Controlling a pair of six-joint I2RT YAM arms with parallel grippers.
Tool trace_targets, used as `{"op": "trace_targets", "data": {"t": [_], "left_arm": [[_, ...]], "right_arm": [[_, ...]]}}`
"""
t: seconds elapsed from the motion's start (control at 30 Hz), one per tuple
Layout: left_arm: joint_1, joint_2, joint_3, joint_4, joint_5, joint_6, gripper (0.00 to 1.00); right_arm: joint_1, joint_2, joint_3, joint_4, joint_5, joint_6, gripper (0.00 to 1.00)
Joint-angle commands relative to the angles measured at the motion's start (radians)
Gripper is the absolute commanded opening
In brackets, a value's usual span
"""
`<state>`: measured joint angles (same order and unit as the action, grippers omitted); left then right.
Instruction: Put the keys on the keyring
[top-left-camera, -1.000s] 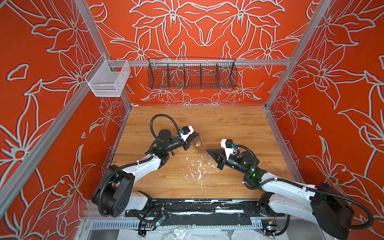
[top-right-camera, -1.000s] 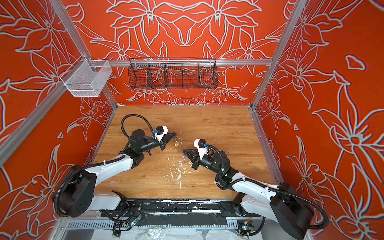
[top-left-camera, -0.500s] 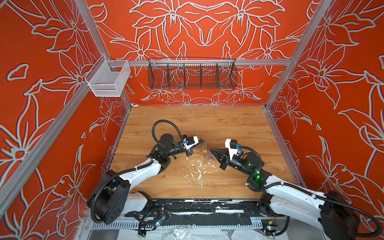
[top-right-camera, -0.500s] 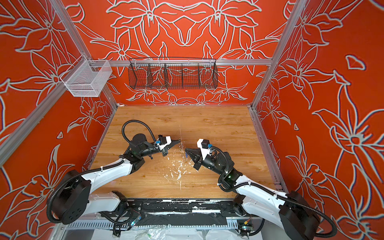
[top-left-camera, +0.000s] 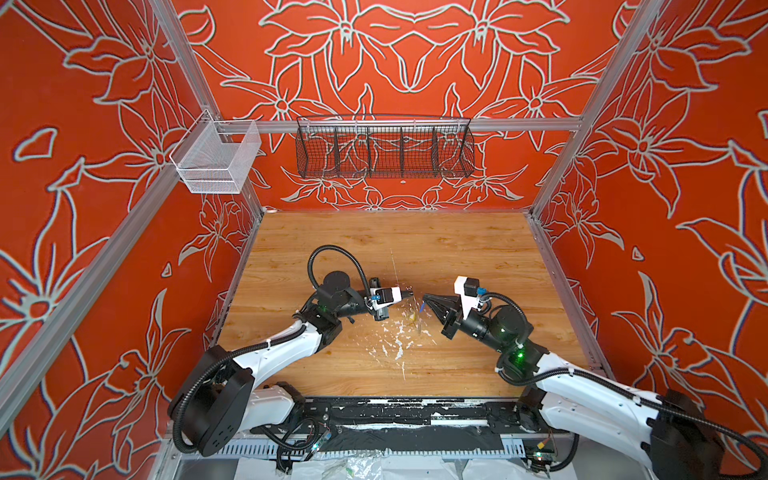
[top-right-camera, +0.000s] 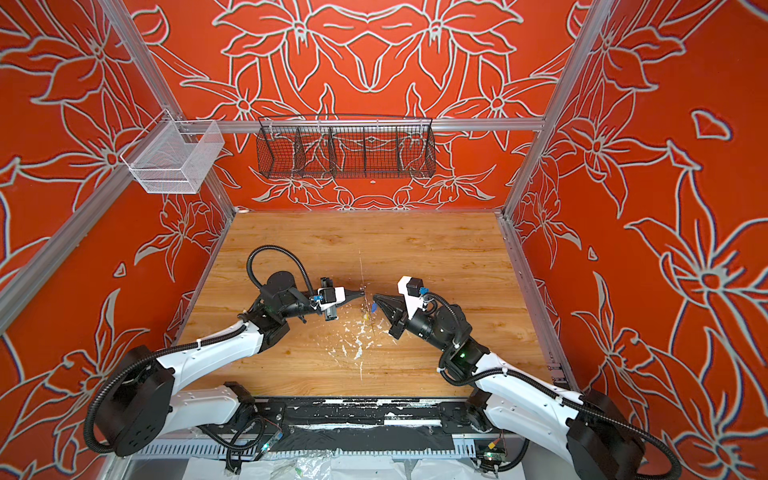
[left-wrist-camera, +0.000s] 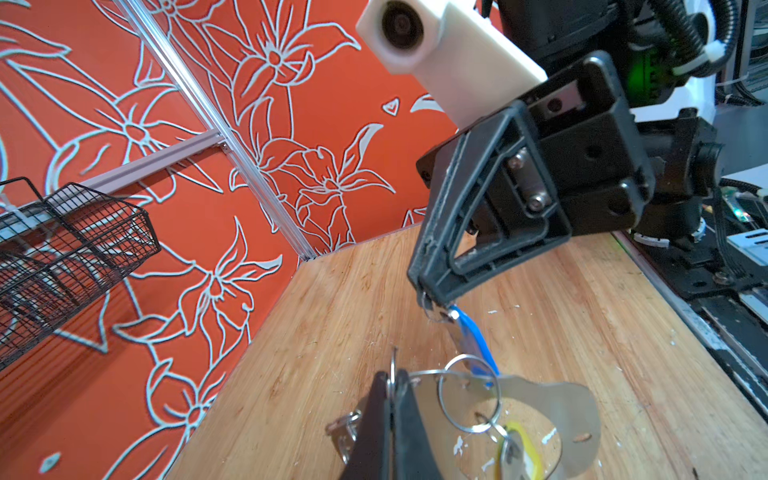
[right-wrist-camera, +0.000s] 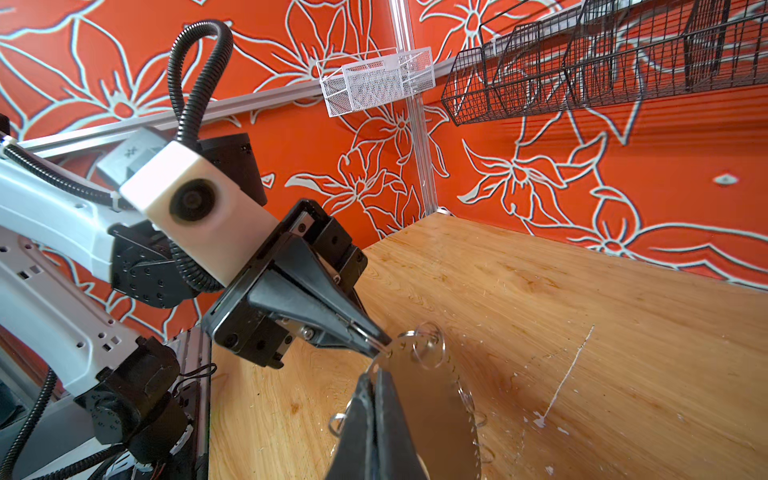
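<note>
The keyring (left-wrist-camera: 575, 399), a flat grey plate with wire loops along its edge, hangs above the wooden table. My left gripper (left-wrist-camera: 392, 384) is shut on one of its wire loops. A split ring on the plate carries the yellow-tagged key (left-wrist-camera: 532, 461). My right gripper (left-wrist-camera: 430, 297) is shut on the small ring of the blue-tagged key (left-wrist-camera: 478, 343), which dangles just beside the plate. In the right wrist view the plate (right-wrist-camera: 432, 411) shows its broad face past my shut right gripper (right-wrist-camera: 376, 380), and the blue key is hidden. In both top views the left tip (top-left-camera: 410, 294) and right tip (top-left-camera: 424, 296) almost meet.
White paint flecks (top-left-camera: 395, 345) dot the wood table in front of the grippers. A black wire basket (top-left-camera: 384, 147) hangs on the back wall and a white mesh basket (top-left-camera: 216, 160) on the left rail. A black rail (top-left-camera: 415, 415) runs along the table's front edge.
My left gripper has swung right and toward the front with the keyring. The right gripper has shifted slightly back. The two tips now nearly touch.
</note>
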<state>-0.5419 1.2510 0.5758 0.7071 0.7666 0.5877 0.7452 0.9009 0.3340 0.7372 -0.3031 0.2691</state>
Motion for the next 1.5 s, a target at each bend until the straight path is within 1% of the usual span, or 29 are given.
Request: {"op": "trace_targets", "data": {"t": [0.0,0.13,0.43,0.53,1.17,1.47], "left_arm": [[-0.007,-0.011,0.032,-0.004,0.024,0.031,0.00],[-0.009,-0.001,0.041,-0.012,0.014,0.023,0.00],[-0.009,0.028,0.064,-0.023,0.005,0.014,0.00],[-0.011,0.031,0.067,-0.024,0.003,0.014,0.00],[-0.015,0.024,0.067,-0.038,0.002,0.026,0.00],[-0.016,0.024,0.070,-0.042,0.002,0.027,0.00]], "right_arm": [[0.000,-0.012,0.062,-0.059,0.045,0.000,0.00],[0.019,-0.010,0.083,-0.099,0.094,-0.002,0.00],[0.065,0.035,0.102,-0.076,0.064,-0.029,0.00],[0.069,0.044,0.103,-0.065,0.057,-0.031,0.00],[0.074,0.057,0.106,-0.051,0.131,-0.010,0.00],[0.073,0.056,0.101,-0.035,0.125,-0.005,0.00]]}}
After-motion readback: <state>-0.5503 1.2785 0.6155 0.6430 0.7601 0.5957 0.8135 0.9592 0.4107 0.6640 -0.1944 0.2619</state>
